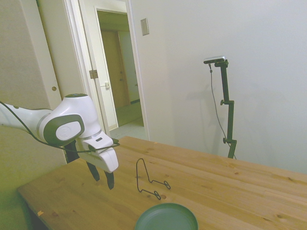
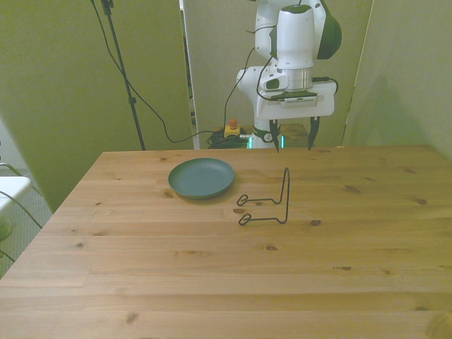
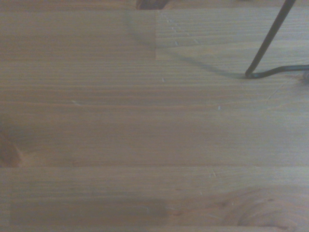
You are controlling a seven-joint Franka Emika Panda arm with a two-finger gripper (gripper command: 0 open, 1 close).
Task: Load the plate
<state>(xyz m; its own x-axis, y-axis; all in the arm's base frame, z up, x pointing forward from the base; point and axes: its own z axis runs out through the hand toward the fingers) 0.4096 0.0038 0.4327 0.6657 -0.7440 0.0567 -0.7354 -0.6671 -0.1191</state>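
- Wrist view shows only bare tabletop [image 3: 145, 125] and a wire rack [image 3: 270, 43] leg (no plate).
- Plate [image 2: 202, 176], plain teal-green, lies flat beside the rack.
- End effector [image 2: 291, 140] hangs spread, empty.

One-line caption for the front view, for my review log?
Open end effector hovers above the wooden table's far edge; teal plate lies flat beside an empty wire plate stand.

— Where's the plate [image 2: 202, 176]?

— Flat on the table [image 2: 212, 268], right side up, off to the front view's left of the hand [image 2: 292, 138] and well apart from it.

— What does it look like?

— Round, plain matte teal-green, with a shallow raised rim; nothing lies on it.
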